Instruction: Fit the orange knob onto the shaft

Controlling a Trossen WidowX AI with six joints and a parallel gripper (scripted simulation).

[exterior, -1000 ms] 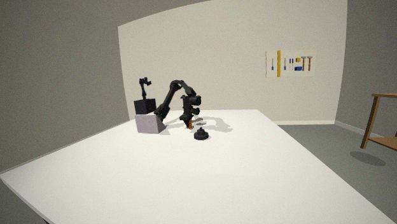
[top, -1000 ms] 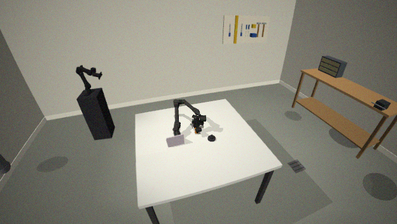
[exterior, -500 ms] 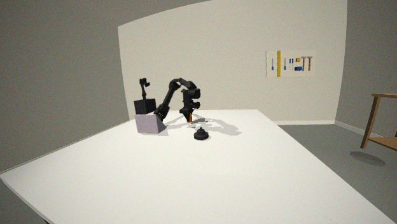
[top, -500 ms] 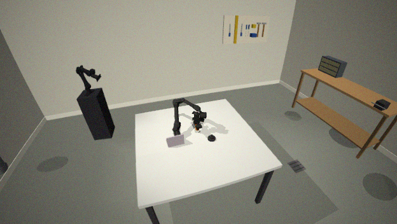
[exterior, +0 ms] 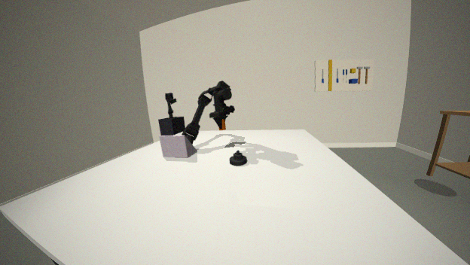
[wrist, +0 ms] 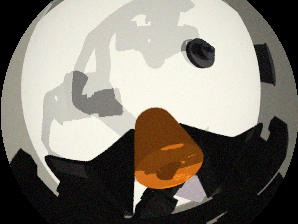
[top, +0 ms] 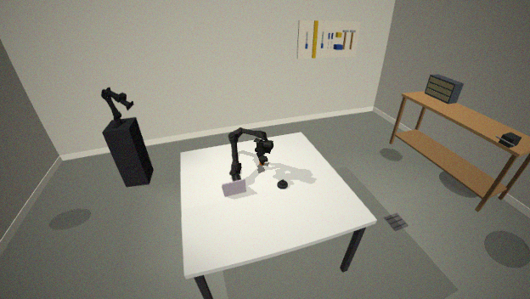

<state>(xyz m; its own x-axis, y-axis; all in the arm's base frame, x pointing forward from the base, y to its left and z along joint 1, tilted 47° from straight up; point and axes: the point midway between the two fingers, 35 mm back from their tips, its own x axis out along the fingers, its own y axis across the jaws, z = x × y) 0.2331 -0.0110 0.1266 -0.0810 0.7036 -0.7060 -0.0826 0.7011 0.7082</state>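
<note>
I've got the gripper (exterior: 222,121) clamped on the orange knob (wrist: 162,149) — fingers about half shut, knob held off the table (exterior: 263,211). Pedestal (exterior: 238,159) with the shaft sits nearer and to the right, well apart. Knob looks rigid, light and smooth, so I expect it to slip or twist if I squeeze low on the taper — I'd grip the sides, mid-height, bore down.

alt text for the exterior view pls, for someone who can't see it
A black robot arm holds an orange knob in its end effector, lifted above a white table. In front of it, apart from the knob, a dark round pedestal with a short shaft stands on the table. A tool poster hangs on the back wall.
</note>
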